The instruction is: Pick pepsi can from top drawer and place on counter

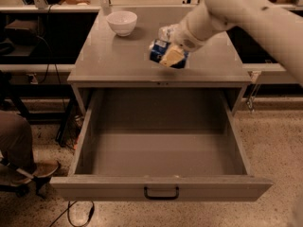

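My gripper (171, 56) is shut on the pepsi can (158, 51), a dark-blue can with white markings, tilted on its side. I hold it just above the right middle of the grey counter (113, 56). My white arm reaches in from the upper right. The top drawer (161, 150) is pulled wide open below the counter, with nothing in it, its black handle (161, 193) at the front centre.
A white bowl (122, 22) stands at the counter's back left. A clear plastic bottle (165, 31) lies behind my gripper, mostly hidden by it. A person's leg and shoe (21, 160) are at the left, on the speckled floor.
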### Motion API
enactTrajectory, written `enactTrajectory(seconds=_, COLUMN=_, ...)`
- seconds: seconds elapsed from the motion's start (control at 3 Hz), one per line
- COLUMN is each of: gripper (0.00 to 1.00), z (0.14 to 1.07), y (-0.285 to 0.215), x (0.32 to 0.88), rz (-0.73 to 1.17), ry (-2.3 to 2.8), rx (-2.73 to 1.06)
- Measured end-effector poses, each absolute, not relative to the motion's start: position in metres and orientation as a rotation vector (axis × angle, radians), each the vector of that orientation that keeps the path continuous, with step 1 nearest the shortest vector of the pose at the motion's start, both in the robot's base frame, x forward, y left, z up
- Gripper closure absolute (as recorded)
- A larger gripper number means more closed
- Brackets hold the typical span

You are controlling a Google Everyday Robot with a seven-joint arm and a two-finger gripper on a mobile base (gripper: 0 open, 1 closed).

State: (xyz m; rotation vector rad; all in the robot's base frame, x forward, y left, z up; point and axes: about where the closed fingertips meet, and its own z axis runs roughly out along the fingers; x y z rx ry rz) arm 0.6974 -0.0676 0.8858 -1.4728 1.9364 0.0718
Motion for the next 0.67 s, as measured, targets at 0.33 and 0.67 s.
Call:
enactTrajectory(seconds=0.33, gripper=0.82, z=0.885, y=-0.045, x=0.728, rz=0.082, ry=1.93, rx=-1.609)
enactTrajectory(seconds=0.67, gripper=0.52, z=0.88, y=-0.026, x=0.753, rz=0.103, ry=1.942, rx=-1.719)
